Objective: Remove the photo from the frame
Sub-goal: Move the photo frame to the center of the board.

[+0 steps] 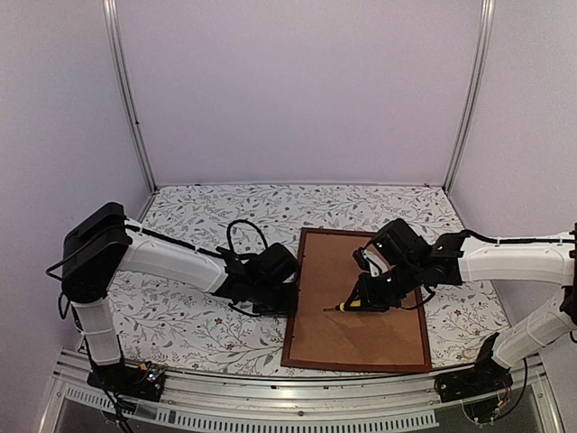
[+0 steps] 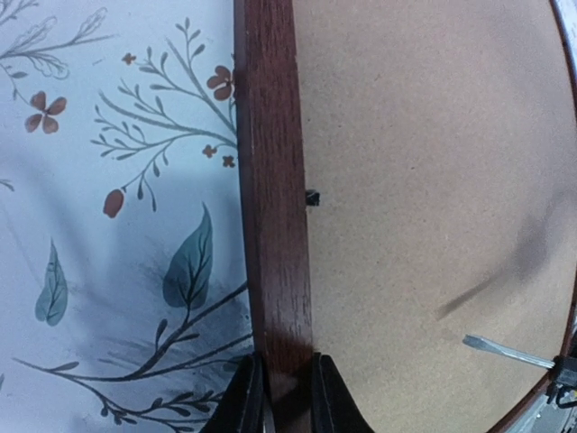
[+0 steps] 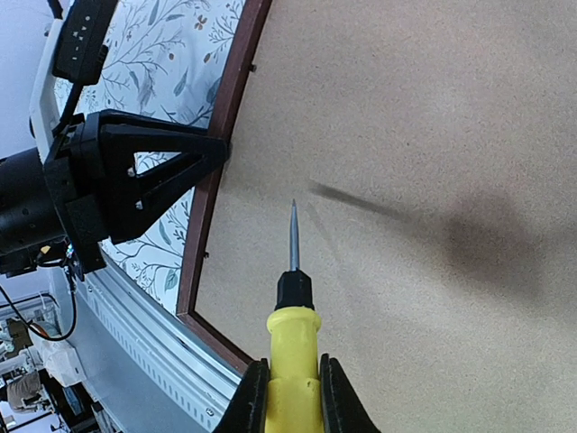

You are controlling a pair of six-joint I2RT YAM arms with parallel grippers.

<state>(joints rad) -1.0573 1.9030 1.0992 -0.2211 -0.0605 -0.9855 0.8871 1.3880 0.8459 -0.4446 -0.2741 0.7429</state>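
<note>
The frame (image 1: 292,320) lies face down on the table, dark reddish-brown wood around a plain brown backing board (image 1: 365,329). The photo is hidden beneath that board. My left gripper (image 2: 287,397) is shut on the frame's left rail (image 2: 270,180), one finger on the outer side and one on the board side. A small black tab (image 2: 312,198) sticks out from the rail over the board. My right gripper (image 3: 291,397) is shut on a yellow-handled screwdriver (image 3: 293,334). Its metal tip hovers over the backing board (image 3: 406,135) and points toward the left rail (image 3: 212,180).
The table wears a floral-print cloth (image 1: 198,316). The frame's near rail (image 1: 356,365) lies close to the table's metal front edge (image 1: 297,392). Pale walls and two metal posts close in the back and sides.
</note>
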